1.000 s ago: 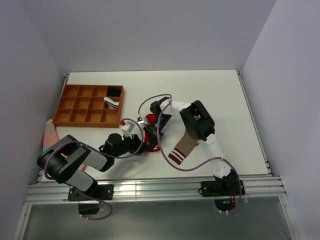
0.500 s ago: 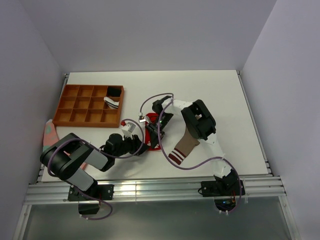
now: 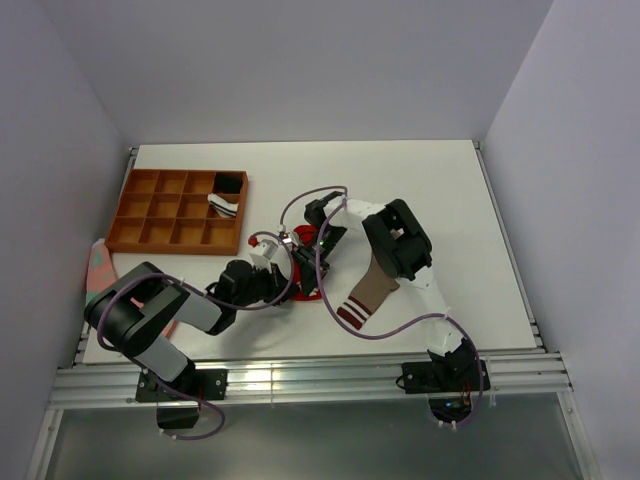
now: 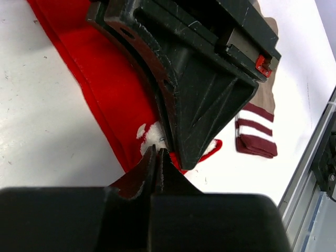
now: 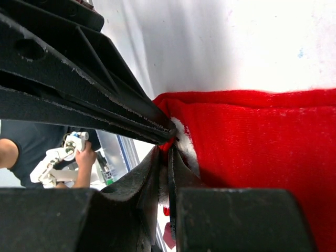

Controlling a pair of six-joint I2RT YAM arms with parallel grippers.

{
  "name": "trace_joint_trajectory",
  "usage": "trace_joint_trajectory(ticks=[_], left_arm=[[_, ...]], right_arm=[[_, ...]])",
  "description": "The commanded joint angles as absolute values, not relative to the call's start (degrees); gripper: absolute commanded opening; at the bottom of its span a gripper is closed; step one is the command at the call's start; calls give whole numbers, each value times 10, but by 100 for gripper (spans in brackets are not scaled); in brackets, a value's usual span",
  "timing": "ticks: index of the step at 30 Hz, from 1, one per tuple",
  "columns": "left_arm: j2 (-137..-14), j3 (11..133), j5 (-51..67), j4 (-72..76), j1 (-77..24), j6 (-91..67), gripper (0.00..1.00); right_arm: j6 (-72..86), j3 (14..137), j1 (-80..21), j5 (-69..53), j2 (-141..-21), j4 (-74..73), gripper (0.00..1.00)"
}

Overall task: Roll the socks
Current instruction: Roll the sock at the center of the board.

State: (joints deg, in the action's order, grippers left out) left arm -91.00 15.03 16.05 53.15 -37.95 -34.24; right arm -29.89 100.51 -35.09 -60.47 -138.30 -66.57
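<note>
Wrist views alone reveal left gripper [image 4: 157, 153] and right gripper [image 5: 169, 153] pinching the red sock's [image 4: 105, 89] white-patched edge; tan sock [image 3: 370, 290] lies flat beside.

Tray: we find a brown compartmented tray [image 3: 160, 215] far-left on the white table [image 3: 450, 200].
Contents: black bundle [image 3: 229, 182], black-and-white bundle [image 3: 222, 205], right column.

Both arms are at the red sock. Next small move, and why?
Probably lift the pinched edge slightly and turn it over to start the roll: left gripper and right gripper both look shut on the edge of the red sock by its white patch, and it lies flat, unrolled.
</note>
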Motion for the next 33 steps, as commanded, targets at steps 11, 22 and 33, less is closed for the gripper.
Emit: trace_joint_trajectory(ticks=[11,22,33], left_arm=[[-903,187,110,447,-403,-360,0],[-915,229,52,338,-425,-387,0],[-926,233,40,324,-428,-407,0]], right_arm=[[-241,966,-345,-559,-1329,-567,28],[-163,892,-338,-461,-1248,-454,54],[-129,838,-296,-428,-1190,-400,60]])
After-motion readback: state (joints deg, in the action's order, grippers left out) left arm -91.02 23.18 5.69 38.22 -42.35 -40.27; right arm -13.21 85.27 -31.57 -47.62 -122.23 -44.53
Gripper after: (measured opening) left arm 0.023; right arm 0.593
